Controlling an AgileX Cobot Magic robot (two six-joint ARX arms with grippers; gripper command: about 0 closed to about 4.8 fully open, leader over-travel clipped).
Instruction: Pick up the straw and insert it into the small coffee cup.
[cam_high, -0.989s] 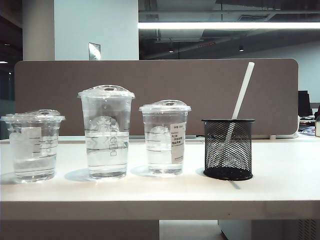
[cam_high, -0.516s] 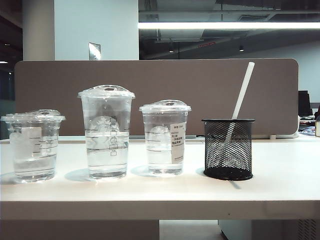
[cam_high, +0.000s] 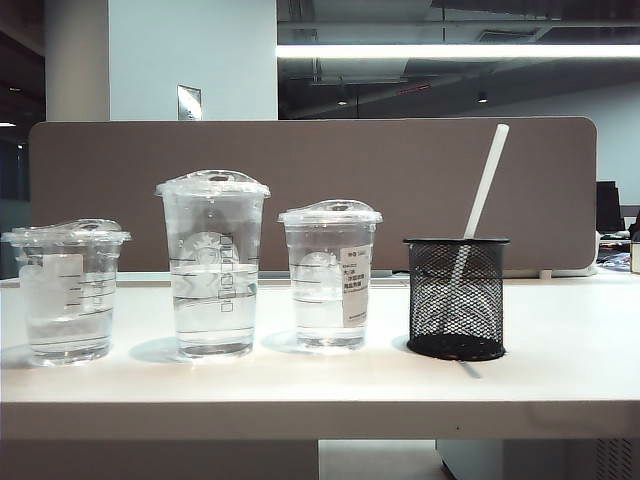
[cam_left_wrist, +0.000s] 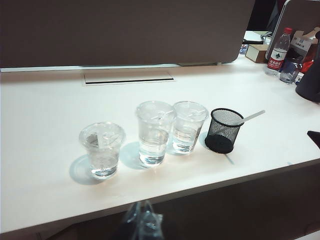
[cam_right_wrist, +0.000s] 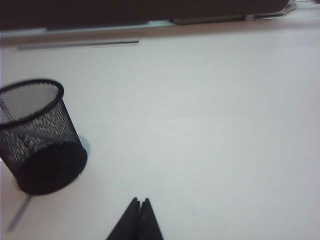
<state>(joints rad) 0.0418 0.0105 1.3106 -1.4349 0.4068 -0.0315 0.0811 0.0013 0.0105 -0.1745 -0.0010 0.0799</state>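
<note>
Bench (cam_high: 560, 340): white, bore everything.
Left claw (cam_left_wrist: 141, 220): clenched, empty, short of small coffee cup (cam_left_wrist: 102, 149).
Right claw (cam_right_wrist: 140, 220): clenched, empty, beside mesh holder (cam_right_wrist: 40, 135).
Straw (cam_high: 484, 190): leaned in holder.

White straw (cam_high: 487, 180), black mesh holder (cam_high: 456, 298), clear cups.

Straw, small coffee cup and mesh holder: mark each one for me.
straw (cam_high: 487, 180), exterior view, on the bare shaft above the holder.
small coffee cup (cam_high: 67, 295), exterior view, on its clear side wall by the white label.
mesh holder (cam_high: 457, 297), exterior view, on its black mesh wall.
</note>
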